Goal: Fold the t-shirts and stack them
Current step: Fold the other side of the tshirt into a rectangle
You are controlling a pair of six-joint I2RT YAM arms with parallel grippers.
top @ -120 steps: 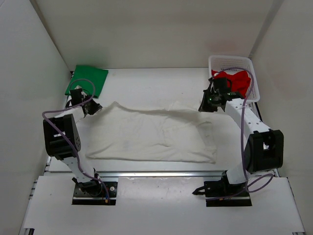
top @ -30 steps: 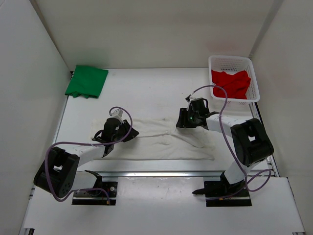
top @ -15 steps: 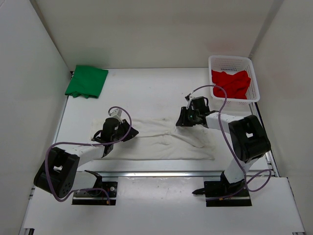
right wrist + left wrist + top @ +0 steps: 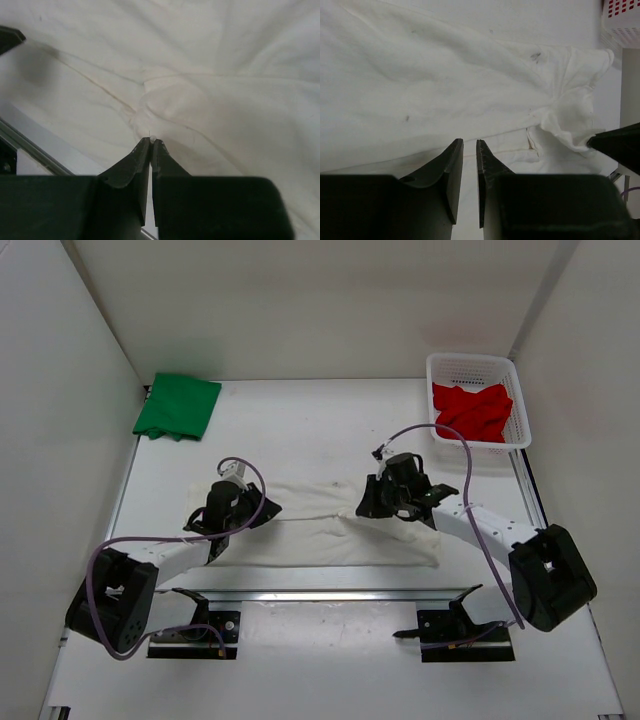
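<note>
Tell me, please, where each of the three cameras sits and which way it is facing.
Top external: above and behind the arms, looking down on the table; both arms show whole, over the white t-shirt.
Left wrist: on the left arm, looking past the left gripper across the shirt towards the basket.
Right wrist: on the right arm, looking past the right gripper down onto the shirt.
Shared: all see the white t-shirt; each wrist view has a dark tip at its edge, likely the other gripper's.
</note>
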